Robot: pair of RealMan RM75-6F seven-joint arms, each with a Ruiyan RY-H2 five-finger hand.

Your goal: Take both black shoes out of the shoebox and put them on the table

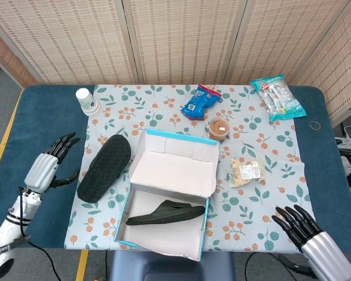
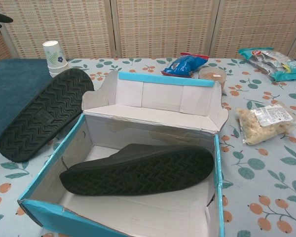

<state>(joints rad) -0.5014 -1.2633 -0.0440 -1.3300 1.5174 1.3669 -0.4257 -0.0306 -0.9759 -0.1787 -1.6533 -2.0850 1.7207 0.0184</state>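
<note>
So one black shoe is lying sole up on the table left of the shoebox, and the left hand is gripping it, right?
Not quite. The black shoe does lie sole up on the table, left of the shoebox, but the left hand is not gripping it. The head view shows the hand open beside the shoe, apart from it.

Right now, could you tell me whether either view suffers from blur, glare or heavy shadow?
Head view: even, soft light, sharp throughout, no glare on the shoebox. Chest view: the near box edge looms large from perspective, a mild shadow lies under the shoe in the box, and the tread of the shoe on the table reads crisply.
</note>
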